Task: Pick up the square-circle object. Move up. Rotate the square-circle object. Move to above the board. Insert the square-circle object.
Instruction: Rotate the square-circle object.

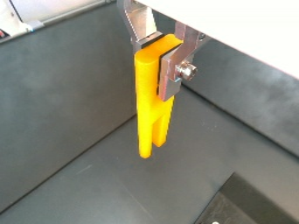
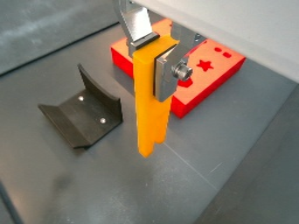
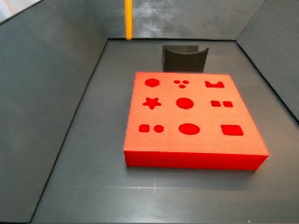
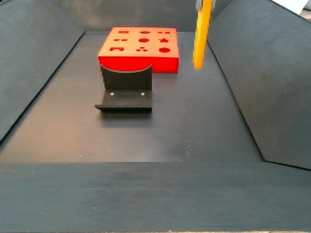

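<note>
My gripper (image 1: 162, 54) is shut on the upper end of the square-circle object (image 1: 149, 109), a long orange-yellow peg of two joined bars. The peg hangs upright below the fingers, with its lower end free in the air, and it shows in both wrist views (image 2: 149, 105). In both side views the peg shows (image 3: 128, 19) (image 4: 203, 35); the gripper is out of frame above in one, and only its fingertips show at the top edge in the other. The red board (image 2: 214, 75) with its cut-out holes lies flat on the floor (image 3: 193, 161) (image 4: 140, 61). The peg hangs off to one side of the board, not over it.
The dark fixture (image 2: 82, 114) stands on the floor next to one end of the board (image 3: 184, 58) (image 4: 125, 91). Dark sloping walls enclose the floor on the sides (image 3: 59, 79) (image 4: 261, 82).
</note>
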